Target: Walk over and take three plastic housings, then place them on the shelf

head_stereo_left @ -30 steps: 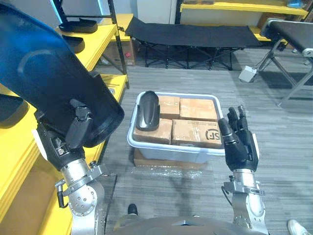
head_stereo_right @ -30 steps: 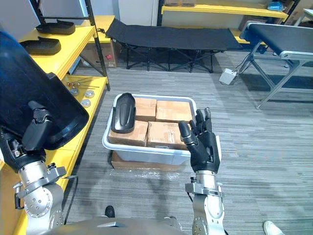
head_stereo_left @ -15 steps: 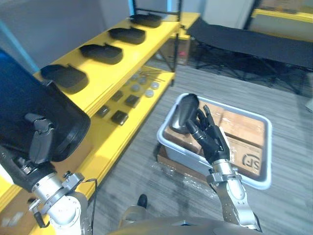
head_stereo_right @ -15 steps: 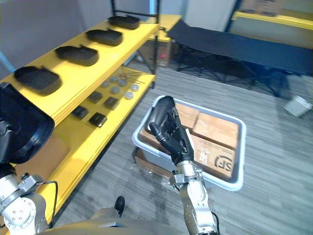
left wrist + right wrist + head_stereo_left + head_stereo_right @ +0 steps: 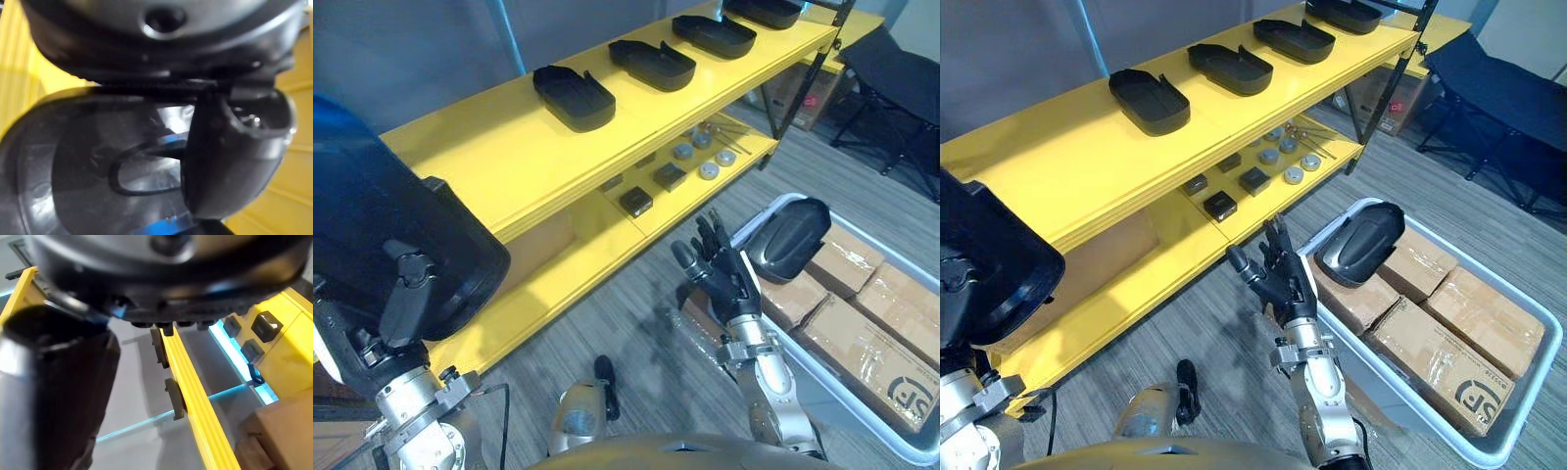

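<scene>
Left hand (image 5: 404, 305): curled round the rim of the held housing (image 5: 382, 230), a large black plastic shell; the thumb (image 5: 230, 152) is laid across its glossy inner face (best seen in the left wrist view)
Held housing: carried high at the robot's left, in front of the near end of the shelf (image 5: 480, 157)
Right hand (image 5: 724, 284): raised with fingers straight and spread, nothing gripped; it is held between the shelf's lower tier and the bin (image 5: 1410, 401)
Housing in the bin (image 5: 789, 238): a second black shell, tilted, resting on the cardboard boxes (image 5: 1449, 367) at the bin corner nearest the shelf, just to the right of the right hand (whether they touch cannot be told)
Shelved housings (image 5: 573, 96): a row of black shells is set along the top tier of the yellow shelf, spaced apart, hollow side up
Small parts (image 5: 636, 202): dark blocks and round grey pieces are laid out on the lower tier
Bin: pale plastic, packed with taped boxes, standing on a cardboard box on the grey floor (image 5: 626, 313) at the robot's right, near the shelf
</scene>
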Tool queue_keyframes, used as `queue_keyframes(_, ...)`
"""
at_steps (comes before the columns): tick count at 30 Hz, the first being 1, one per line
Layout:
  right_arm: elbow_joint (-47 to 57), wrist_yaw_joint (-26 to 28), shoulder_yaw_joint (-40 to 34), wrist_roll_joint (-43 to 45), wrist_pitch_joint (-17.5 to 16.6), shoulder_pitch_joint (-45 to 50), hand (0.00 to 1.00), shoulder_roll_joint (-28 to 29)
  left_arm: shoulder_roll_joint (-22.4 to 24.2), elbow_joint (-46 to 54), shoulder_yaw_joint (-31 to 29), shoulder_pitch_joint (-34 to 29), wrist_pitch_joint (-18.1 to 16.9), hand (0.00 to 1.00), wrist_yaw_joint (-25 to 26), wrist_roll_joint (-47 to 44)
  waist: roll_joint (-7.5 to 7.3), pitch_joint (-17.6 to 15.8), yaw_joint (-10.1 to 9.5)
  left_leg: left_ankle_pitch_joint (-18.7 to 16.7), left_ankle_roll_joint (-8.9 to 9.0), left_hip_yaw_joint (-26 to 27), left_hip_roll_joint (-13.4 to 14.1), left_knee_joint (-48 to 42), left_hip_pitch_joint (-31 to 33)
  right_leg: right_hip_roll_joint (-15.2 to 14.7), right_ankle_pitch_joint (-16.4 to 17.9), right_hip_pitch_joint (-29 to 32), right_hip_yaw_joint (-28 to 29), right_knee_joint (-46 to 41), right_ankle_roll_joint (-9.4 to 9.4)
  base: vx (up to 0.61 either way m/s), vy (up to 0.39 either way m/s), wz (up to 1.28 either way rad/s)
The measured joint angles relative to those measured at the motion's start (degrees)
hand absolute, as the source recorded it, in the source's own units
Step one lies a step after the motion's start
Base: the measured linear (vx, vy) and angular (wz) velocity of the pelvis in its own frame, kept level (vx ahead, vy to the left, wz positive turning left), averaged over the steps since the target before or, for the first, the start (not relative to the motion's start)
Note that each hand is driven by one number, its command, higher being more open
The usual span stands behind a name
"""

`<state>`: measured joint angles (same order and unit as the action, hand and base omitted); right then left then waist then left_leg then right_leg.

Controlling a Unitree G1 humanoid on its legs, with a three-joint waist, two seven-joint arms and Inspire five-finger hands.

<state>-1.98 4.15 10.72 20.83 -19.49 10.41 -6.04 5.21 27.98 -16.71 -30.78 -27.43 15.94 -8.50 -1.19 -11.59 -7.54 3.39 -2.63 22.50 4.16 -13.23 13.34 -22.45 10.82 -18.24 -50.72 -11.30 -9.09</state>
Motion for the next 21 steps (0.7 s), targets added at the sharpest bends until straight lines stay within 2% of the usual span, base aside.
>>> queue_keyframes(1, -0.7, -0.2, -0.7, 1.8, 0.1, -1.1, 1.00, 1.0, -1.0, 0.0, 0.0, 1.9, 0.0, 0.00, -1.0, 0.0, -1.25, -0.4, -0.20, -1.5, -0.70, -0.3, -1.2, -1.4, 0.7, -1.4, 0.9, -0.1, -0.8, -1.3, 2.13, 0.04, 0.096, 0.35)
queue_keyframes(2, -1.0, 0.0, -1.2, 4.0, 0.1, -1.3, 1.00, 1.5, -1.5, 0.0, 0.0, 2.7, 0.0, 0.00, -1.4, 0.1, -1.61, -0.7, -0.18, -3.1, -1.05, -0.5, -1.8, -2.7, 0.7, -1.7, 1.4, -0.7, -1.1, -2.5, 5.37, 0.08, 0.156, 0.69)
queue_keyframes(3, -1.3, 1.5, -1.8, 10.8, 0.1, -1.4, 1.00, 1.5, -1.8, -0.2, 0.2, 3.9, 0.0, 0.00, -1.6, 2.0, -1.08, -0.9, 0.80, -4.0, -2.10, -2.4, -2.6, -3.7, 0.5, -3.0, -0.5, -0.2, 1.2, -9.9, 14.38, 0.11, 0.193, 1.01)
queue_keyframes(4, -1.8, 2.4, -2.6, 14.2, 0.1, -1.2, 1.00, 1.5, -2.0, -0.3, 0.2, 4.7, 0.0, 0.00, -1.3, 4.4, -0.77, -0.6, 2.22, -4.2, -2.69, -5.1, -4.0, -2.9, -0.1, -4.3, -5.7, 2.8, 7.6, -16.9, 16.35, 0.14, 0.240, 1.56)
queue_keyframes(5, -1.5, 3.0, -4.0, 15.9, -0.1, -1.2, 1.00, 1.7, -4.0, -0.4, 0.3, 6.6, -0.1, 0.00, -0.9, 6.7, -0.52, -0.1, 3.48, -3.9, -2.68, -8.6, -5.2, -0.6, -0.5, -4.0, -9.8, 7.2, 16.2, -24.4, 12.54, 0.17, 0.194, 1.80)
queue_keyframes(6, -1.3, 3.9, -5.4, 16.3, -0.7, -2.0, 1.00, 2.0, -6.8, -1.0, 0.5, 9.5, -0.1, 0.00, 0.1, 7.5, -0.47, -0.1, 4.34, -3.1, -3.17, -12.2, -5.7, 1.3, -0.9, -0.9, -3.9, 11.1, 21.6, -28.9, 6.44, 0.17, 0.098, 1.55)
queue_keyframes(7, -1.3, 4.3, -5.7, 16.4, -0.7, -2.6, 1.00, 2.0, -7.8, -1.3, 0.7, 10.4, -0.1, 0.00, 0.7, 7.7, -0.53, -0.1, 4.58, -2.7, -3.37, -13.5, -6.2, 2.5, -1.5, 0.8, -1.4, 12.7, 23.3, -29.6, 5.33, 0.16, 0.037, 1.16)
queue_keyframes(8, -1.1, 5.0, -5.7, 16.4, -0.7, -3.2, 1.00, 2.0, -8.4, -2.1, 0.8, 11.6, -0.1, 0.00, 1.8, 8.6, -0.53, -0.1, 4.56, -2.1, -3.40, -14.9, -7.1, 4.5, -3.3, 2.9, 1.6, 14.2, 24.7, -28.7, 5.00, 0.22, 0.045, 0.79)
queue_keyframes(10, 0.3, 6.8, -5.7, 15.5, -0.7, -4.0, 1.00, 2.0, -8.4, -3.2, 1.4, 12.7, -0.1, 0.00, 3.7, 8.9, -0.03, 0.0, 4.41, -1.6, -3.07, -17.7, -8.8, 7.6, -7.5, 7.1, 5.4, 16.3, 26.1, -22.4, 6.04, 0.33, 0.040, 0.67)
queue_keyframes(11, 1.1, 7.0, -5.7, 15.5, -0.7, -4.0, 1.00, 1.9, -8.4, -3.2, 1.6, 12.9, -0.1, 0.00, 3.8, 8.8, 0.21, 0.1, 4.47, -1.6, -3.03, -18.5, -9.1, 8.0, -7.9, 8.0, 5.6, 17.1, 26.3, -20.6, 6.41, 0.28, 0.011, 0.78)
queue_keyframes(13, 5.3, 8.1, -7.3, 15.5, -1.0, -4.1, 1.00, 1.4, -8.5, -3.9, 4.3, 14.9, -0.1, 0.00, 3.6, 8.8, 1.29, 0.4, 4.75, -2.0, -2.53, -23.1, -9.8, 8.6, -8.9, 11.3, 5.6, 23.0, 31.5, -14.1, 6.47, 0.25, -0.016, 1.06)
queue_keyframes(15, 6.7, 7.6, -7.4, 14.9, -1.1, -4.1, 1.00, 1.5, -8.4, -6.1, 6.6, 15.1, 0.0, 0.00, 3.3, 8.8, 1.23, 0.5, 4.96, -2.6, -1.96, -26.1, -9.8, 8.3, -11.3, 12.6, 4.5, 25.8, 37.7, -12.4, 5.17, 0.29, -0.079, 0.93)
queue_keyframes(16, 7.9, 6.2, -7.3, 12.7, -1.5, -3.7, 1.00, 1.6, -8.4, -7.2, 7.8, 14.4, 0.1, 0.00, 3.0, 8.8, 0.72, 0.9, 5.28, -3.4, -1.35, -27.1, -9.9, 8.1, -12.8, 12.7, 3.6, 26.1, 40.1, -11.3, 4.72, 0.24, -0.111, 0.78)
queue_keyframes(18, 9.7, 3.4, -7.0, 8.8, -2.4, -3.6, 1.00, 1.7, -8.5, -7.2, 8.4, 13.0, 0.2, 0.00, 2.2, 8.8, -0.77, 1.8, 5.43, -4.8, -0.95, -27.7, -10.3, 7.4, -13.4, 12.3, -0.4, 26.1, 40.1, -8.6, 5.61, 0.18, -0.125, 0.45)
queue_keyframes(19, 11.5, 0.4, -7.0, 4.1, -3.7, -3.4, 1.00, 1.9, -8.4, -7.1, 9.0, 11.8, 0.3, 0.00, 2.1, 8.6, -2.51, 2.9, 4.67, -6.3, -0.20, -27.6, -10.8, 6.8, -13.6, 12.0, -4.0, 25.8, 39.9, -6.1, 6.20, 0.21, -0.210, 0.20)
queue_keyframes(20, 13.2, -2.4, -7.2, 0.0, -5.7, -3.1, 1.00, 1.7, -8.2, -7.2, 9.0, 10.8, 0.2, 0.00, 2.2, 8.5, -3.36, 3.6, 4.65, -9.1, 0.48, -27.5, -11.2, 4.6, -12.6, 12.1, -6.8, 24.4, 39.9, -3.3, 5.92, 0.23, -0.273, 0.03)
queue_keyframes(21, 13.9, -3.3, -7.6, -1.3, -6.7, -3.2, 1.00, 1.2, -7.3, -7.3, 9.0, 10.4, 0.5, 0.00, 2.2, 8.3, -2.84, 4.0, 4.58, -11.0, 0.53, -26.5, -9.9, 2.9, -12.3, 13.0, -7.2, 23.4, 39.2, -2.4, 5.31, 0.21, -0.278, -0.01)
